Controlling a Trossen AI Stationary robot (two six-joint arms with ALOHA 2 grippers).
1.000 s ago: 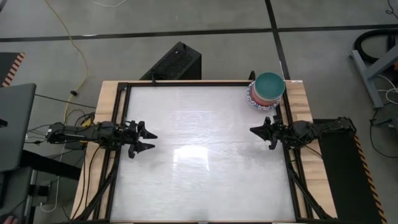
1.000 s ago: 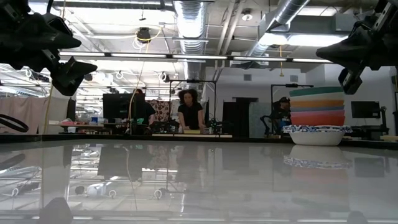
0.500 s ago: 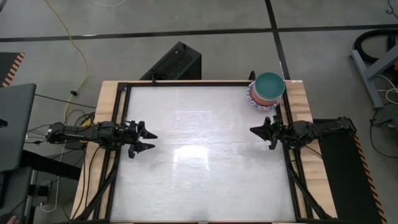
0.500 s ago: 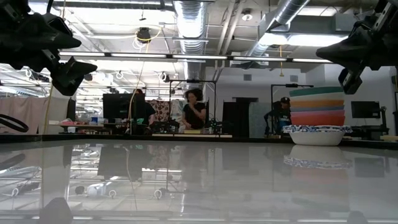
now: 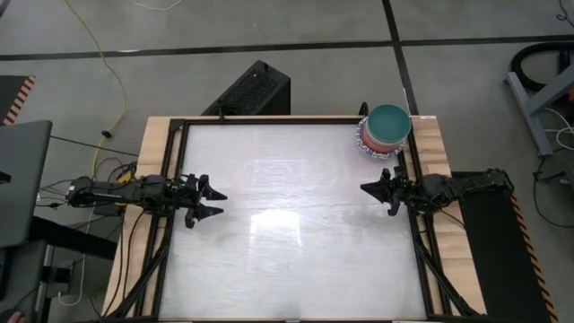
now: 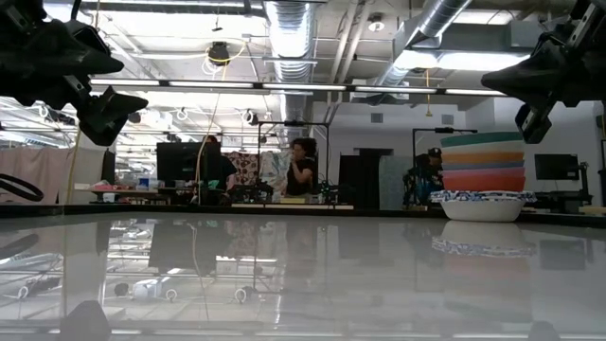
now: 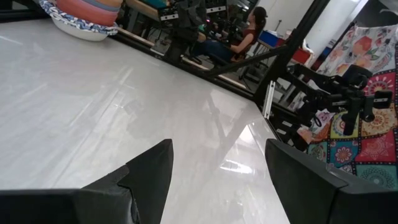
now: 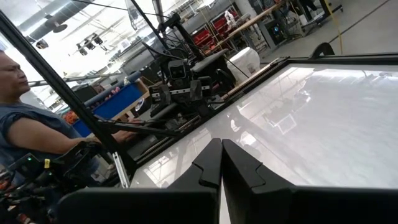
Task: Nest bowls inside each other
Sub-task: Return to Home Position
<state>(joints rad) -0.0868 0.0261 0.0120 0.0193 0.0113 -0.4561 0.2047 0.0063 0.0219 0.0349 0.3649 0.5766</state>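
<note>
Bowls [image 5: 386,130] are sitting nested in one stack at the far right corner of the table [image 5: 287,260], teal on top, unmoved since a second ago. Both arms are staying put too; only a person [image 6: 303,169] beyond seems to be shifting slightly. The left hand [image 5: 221,204] is hovering open and empty at the left edge, well apart from the stack. The right hand [image 5: 363,188] is hovering near it, fingers pressed together, holding nothing.

Your bowl stack [image 7: 84,15] runs off the left wrist view's upper left; overhead, the teal bowl [image 5: 389,121] covers those beneath.
</note>
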